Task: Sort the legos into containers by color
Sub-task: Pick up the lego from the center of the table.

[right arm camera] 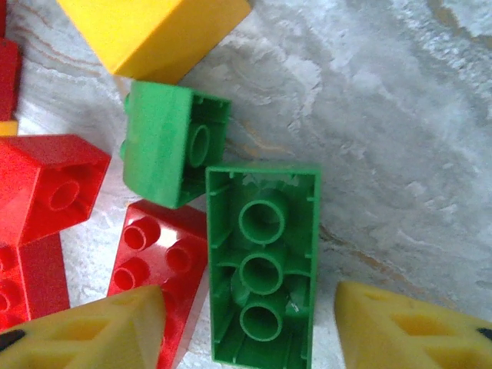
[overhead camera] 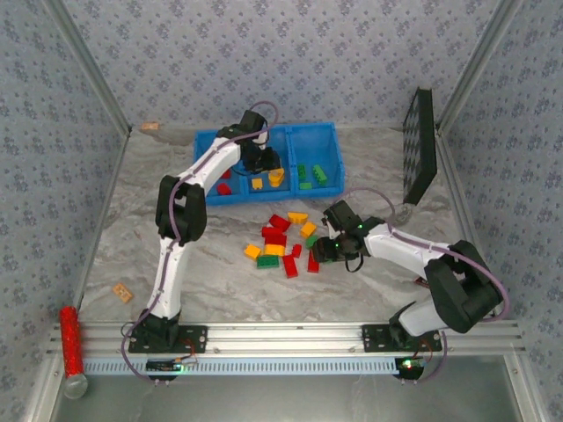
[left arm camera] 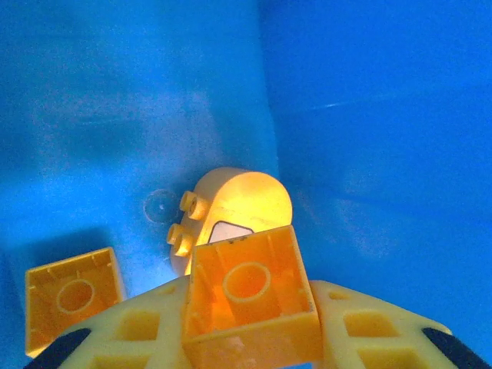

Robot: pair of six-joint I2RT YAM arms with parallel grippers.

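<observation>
Gripping a square yellow brick, hollow underside toward the camera, the left claw hangs inside the middle bin of the blue tray. Beneath it lie a rounded yellow piece and another yellow square. Red bricks sit in the left bin and green ones in the right. The right claw stands open astride a long green brick. That brick lies upside down, showing three round tubes, in the loose pile of red, yellow and green bricks on the marbled table.
</observation>
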